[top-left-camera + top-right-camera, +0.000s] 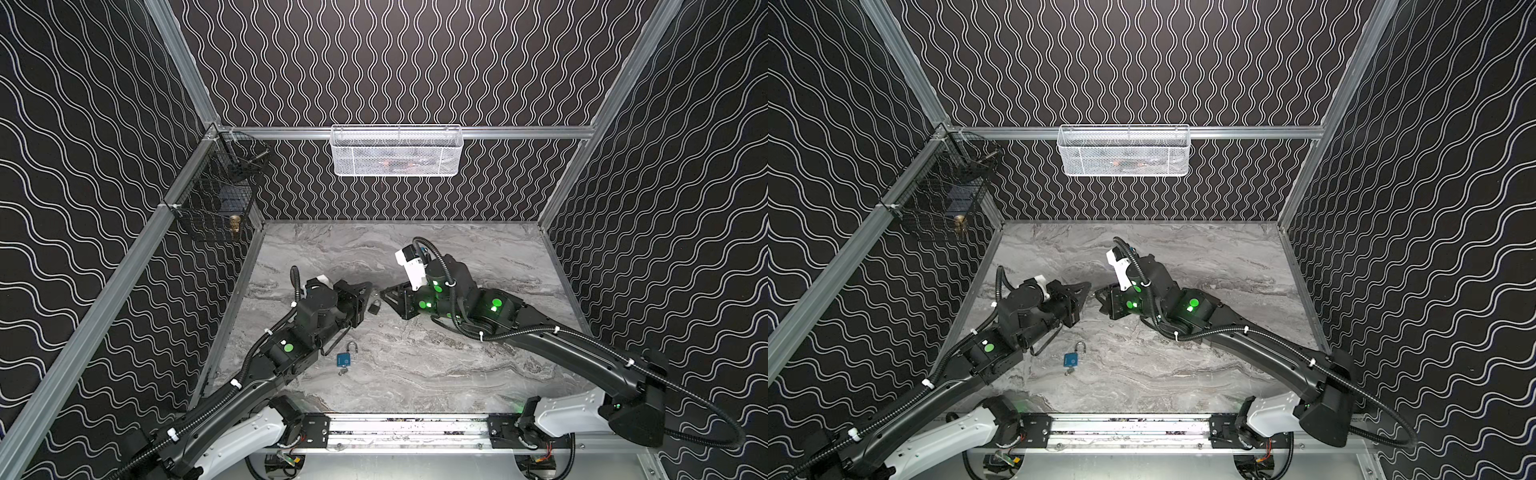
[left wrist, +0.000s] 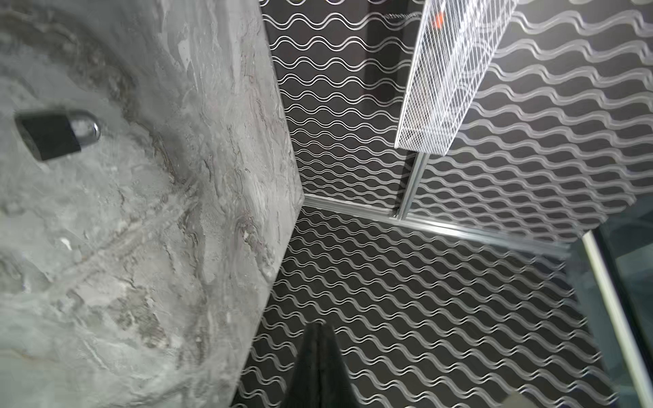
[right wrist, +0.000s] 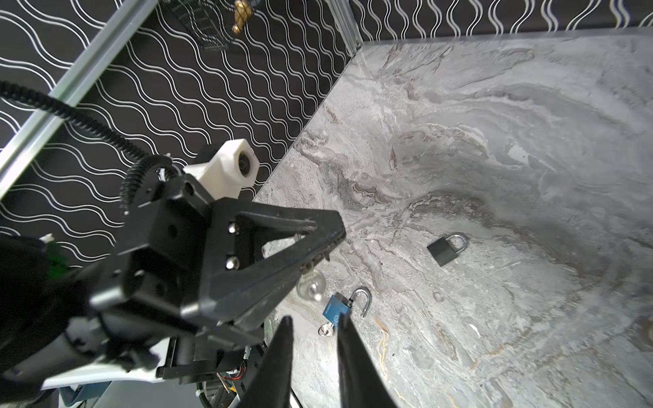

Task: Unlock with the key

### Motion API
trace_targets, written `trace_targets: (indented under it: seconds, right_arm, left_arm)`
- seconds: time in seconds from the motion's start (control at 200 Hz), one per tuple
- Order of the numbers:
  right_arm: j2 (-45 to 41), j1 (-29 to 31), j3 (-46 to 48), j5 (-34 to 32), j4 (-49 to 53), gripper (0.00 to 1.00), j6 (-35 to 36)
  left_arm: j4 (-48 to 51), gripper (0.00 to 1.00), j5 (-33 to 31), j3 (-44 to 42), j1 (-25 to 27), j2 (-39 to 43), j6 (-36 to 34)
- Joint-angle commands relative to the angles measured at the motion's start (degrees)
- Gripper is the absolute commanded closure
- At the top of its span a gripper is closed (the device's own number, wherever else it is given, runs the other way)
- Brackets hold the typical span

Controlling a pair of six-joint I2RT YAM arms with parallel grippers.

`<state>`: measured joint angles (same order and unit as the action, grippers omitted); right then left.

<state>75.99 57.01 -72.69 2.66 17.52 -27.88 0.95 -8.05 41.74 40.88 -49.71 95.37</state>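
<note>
— Looking down: where's the black padlock [image 1: 374, 307]?
— Mid-frame on the table [image 1: 457, 365], lying between both grippers. Left gripper [image 3: 334, 235] pinches a small key [image 3: 326, 255]; right gripper [image 3: 316, 319] spread, empty.
— Risk?
— Unheld, the padlock may skid when the key pushes in.

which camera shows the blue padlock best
The right wrist view: the blue padlock is close and large, its shackle swung open, a key at its base. Both top views show it small and distant. The left wrist view does not show it.

robot lab cell, aluminium frame [image 1: 523, 132] (patterned walls [image 1: 374, 62])
</note>
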Motion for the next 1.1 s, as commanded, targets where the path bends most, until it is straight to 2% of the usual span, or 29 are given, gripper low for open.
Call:
trace_targets:
  seconds: [0.0,0.095,0.155,0.215,0.425,0.596,0.941,1.091]
  right_arm:
    - [-3.17,0.03,2.27,1.82,-3.77,0.6,0.56]
    - [-5.33,-0.43,3.31,5.39,-3.98,0.56,-0.01]
    - [-6.24,-1.0,3.84,7.91,-4.62,0.51,-1.51]
    - [-6.78,-2.5,4.96,13.21,-6.7,0.5,-3.75]
    - [-9.36,-8.45,10.24,23.19,-16.39,0.51,-11.12]
    - [-10.29,-10.88,12.5,26.45,-19.77,0.54,-11.45]
    - [-7.43,-11.66,12.59,30.96,-26.87,0.61,-11.41]
    - [-6.88,-11.66,13.23,30.18,-27.73,0.64,-11.51]
  left_arm:
    - [-4.02,1.0,2.3,1.29,-0.1,-0.55,-13.22]
    - [-6.86,1.0,5.11,2.71,-0.05,-1.51,-27.41]
    - [-6.44,1.0,7.99,4.06,-0.11,-2.64,-33.77]
    - [-9.45,1.0,11.36,4.32,-0.1,-3.48,-40.74]
    - [-19.33,1.0,17.68,1.71,-0.1,-3.75,-52.21]
    - [-20.42,1.0,17.12,0.71,-0.1,-2.01,-55.62]
    - [-27.57,1.0,19.63,-0.78,-0.1,-1.97,-54.93]
    - [-29.26,1.0,19.83,-0.91,-0.09,-1.99,-54.59]
